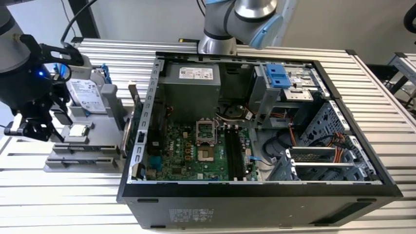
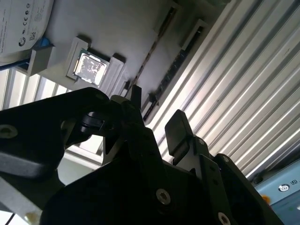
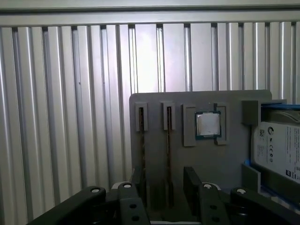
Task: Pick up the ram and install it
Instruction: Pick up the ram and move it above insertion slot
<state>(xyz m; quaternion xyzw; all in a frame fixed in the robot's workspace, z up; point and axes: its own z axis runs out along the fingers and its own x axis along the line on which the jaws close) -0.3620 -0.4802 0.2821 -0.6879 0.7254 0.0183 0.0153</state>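
Note:
Two ram sticks stand on edge in slots of a grey holder. In the first wrist view one ram stick lies beside the other ram stick; the second wrist view shows them as thin dark strips. My gripper is open and hangs above the holder, apart from it, with its black fingers either side of the line of the second stick. In the exterior view the gripper is at the left, beside the holder.
The holder also carries a square silver processor chip and a silver hard drive. To the exterior view's right lies the open computer case, with its motherboard and long black memory slots. Everything rests on a ribbed metal table.

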